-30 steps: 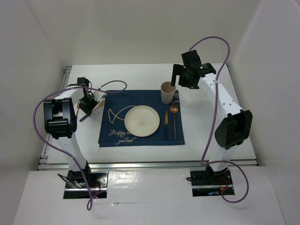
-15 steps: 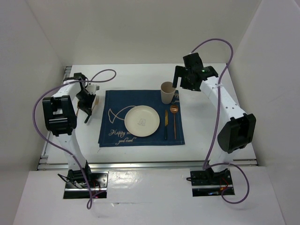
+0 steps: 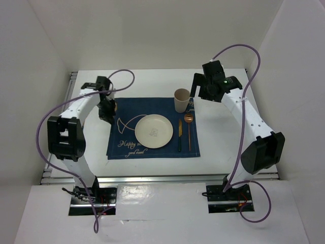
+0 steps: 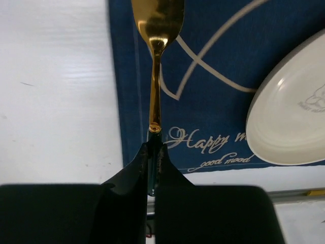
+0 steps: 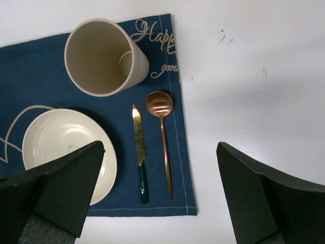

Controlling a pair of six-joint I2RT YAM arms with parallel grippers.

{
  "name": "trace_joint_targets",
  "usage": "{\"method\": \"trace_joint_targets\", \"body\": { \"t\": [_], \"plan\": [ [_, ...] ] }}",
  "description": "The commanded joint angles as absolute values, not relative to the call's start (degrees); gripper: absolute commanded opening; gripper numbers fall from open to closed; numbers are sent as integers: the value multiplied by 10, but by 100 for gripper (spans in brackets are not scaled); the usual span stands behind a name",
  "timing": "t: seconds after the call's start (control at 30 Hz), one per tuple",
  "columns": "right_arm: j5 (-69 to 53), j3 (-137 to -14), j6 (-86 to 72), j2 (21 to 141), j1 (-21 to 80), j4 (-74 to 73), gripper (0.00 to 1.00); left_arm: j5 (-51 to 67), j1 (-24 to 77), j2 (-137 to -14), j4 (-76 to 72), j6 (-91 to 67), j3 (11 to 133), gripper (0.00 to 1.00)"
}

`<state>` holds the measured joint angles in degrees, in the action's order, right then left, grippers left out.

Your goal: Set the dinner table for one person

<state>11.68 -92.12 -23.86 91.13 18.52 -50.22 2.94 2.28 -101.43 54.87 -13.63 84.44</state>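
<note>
My left gripper (image 3: 106, 109) (image 4: 155, 147) is shut on the dark green handle of a gold utensil (image 4: 155, 91), which hangs over the left edge of the navy placemat (image 3: 152, 148) (image 4: 213, 117). The utensil's head runs out of the top of the left wrist view. A cream plate (image 3: 153, 131) (image 4: 294, 117) sits mid-mat on the white dinner table (image 3: 152, 81). My right gripper (image 3: 199, 86) (image 5: 160, 146) hangs open and empty above the mat's right side, by the cup (image 3: 182, 99) (image 5: 101, 58).
A gold knife with a green handle (image 3: 179, 134) (image 5: 138, 147) and a copper spoon (image 3: 189, 129) (image 5: 163, 137) lie side by side right of the plate. White walls enclose the table on three sides, and an aluminium rail (image 3: 152, 178) runs along its near edge.
My left gripper has shut on the utensil and carried it right, from the bare table to the placemat's left edge. The right arm drifted slightly right, still open.
</note>
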Motion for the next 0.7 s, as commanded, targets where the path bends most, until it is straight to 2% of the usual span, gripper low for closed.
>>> {"method": "trace_joint_targets", "body": {
  "t": [0.0,0.33,0.67],
  "plan": [
    [134,-915,-246,882,191,-493,100,-10,73,-1054,583,-234,830,0],
    [170,-892,-246,858,191,-512,100,-102,148,-1108,571,-283,817,0],
    [177,-892,-240,858,191,-517,100,-175,154,-1190,585,-294,856,0]
  ]
}}
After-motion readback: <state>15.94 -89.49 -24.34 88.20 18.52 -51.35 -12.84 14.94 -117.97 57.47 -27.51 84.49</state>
